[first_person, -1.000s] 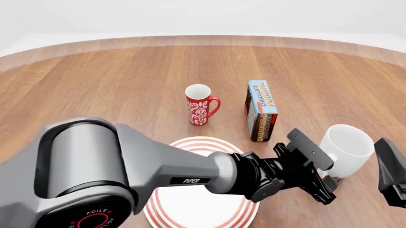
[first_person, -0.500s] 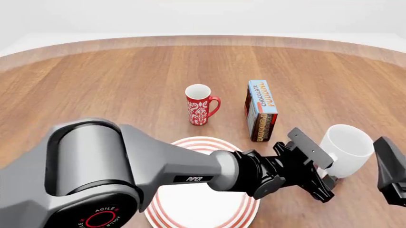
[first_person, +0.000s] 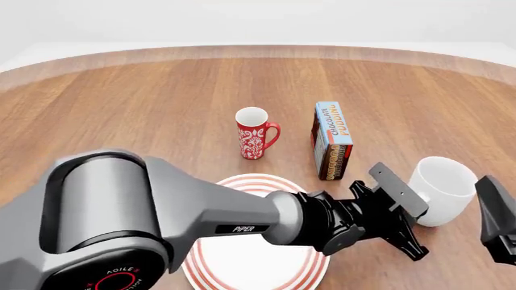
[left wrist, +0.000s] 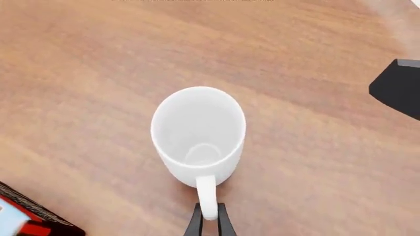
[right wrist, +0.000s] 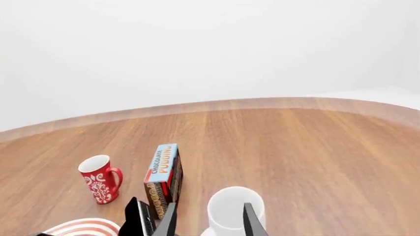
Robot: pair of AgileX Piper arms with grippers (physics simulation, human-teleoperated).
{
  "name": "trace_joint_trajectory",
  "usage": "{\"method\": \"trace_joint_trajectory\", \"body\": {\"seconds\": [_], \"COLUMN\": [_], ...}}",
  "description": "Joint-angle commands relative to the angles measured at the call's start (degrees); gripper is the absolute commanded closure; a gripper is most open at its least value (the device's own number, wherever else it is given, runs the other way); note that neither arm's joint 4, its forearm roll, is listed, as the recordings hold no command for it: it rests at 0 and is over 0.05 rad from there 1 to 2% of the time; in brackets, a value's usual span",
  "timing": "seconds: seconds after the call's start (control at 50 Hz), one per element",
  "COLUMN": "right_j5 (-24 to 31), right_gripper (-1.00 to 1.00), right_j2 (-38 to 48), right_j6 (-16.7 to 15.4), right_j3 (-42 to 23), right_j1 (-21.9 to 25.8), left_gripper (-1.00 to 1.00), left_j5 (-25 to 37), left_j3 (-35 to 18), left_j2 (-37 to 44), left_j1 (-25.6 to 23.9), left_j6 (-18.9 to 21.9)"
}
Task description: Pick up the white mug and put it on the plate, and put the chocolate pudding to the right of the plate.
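White ceramic in your grip: the left end effector [first_person: 409, 225] is clamped on the handle of the white mug [first_person: 443, 190], right of the plate [first_person: 256, 261] on the tabletop [first_person: 145, 103]. You're mid-pickup; next comes a lift and carry left. The chocolate pudding [first_person: 332, 140] waits beyond. The right end effector [right wrist: 208, 220] stands released.

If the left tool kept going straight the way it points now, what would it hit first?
Probably nothing new: the left tool is already closed on the handle of the white mug, so the mug's body lies directly ahead. Past it, only bare table shows.
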Motion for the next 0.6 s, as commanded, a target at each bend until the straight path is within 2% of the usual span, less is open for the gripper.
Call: {"method": "trace_joint_trajectory", "body": {"seconds": [0.02,0.6], "right_j5": [0.4,0.0], "right_gripper": [-1.00,-1.00], "right_j2": [-0.4,0.1], "right_j6": [0.0,-0.4], "right_j3": [0.0,0.0], "right_j1": [0.0,0.1], "left_gripper": [1.00,1.00], "left_j5": [-0.4,-3.9], "left_j3": [0.4,4.7], "left_j2": [-0.8,-3.6], "left_j1": [-0.1,0.3], "left_j6": [0.6,2.6]}}
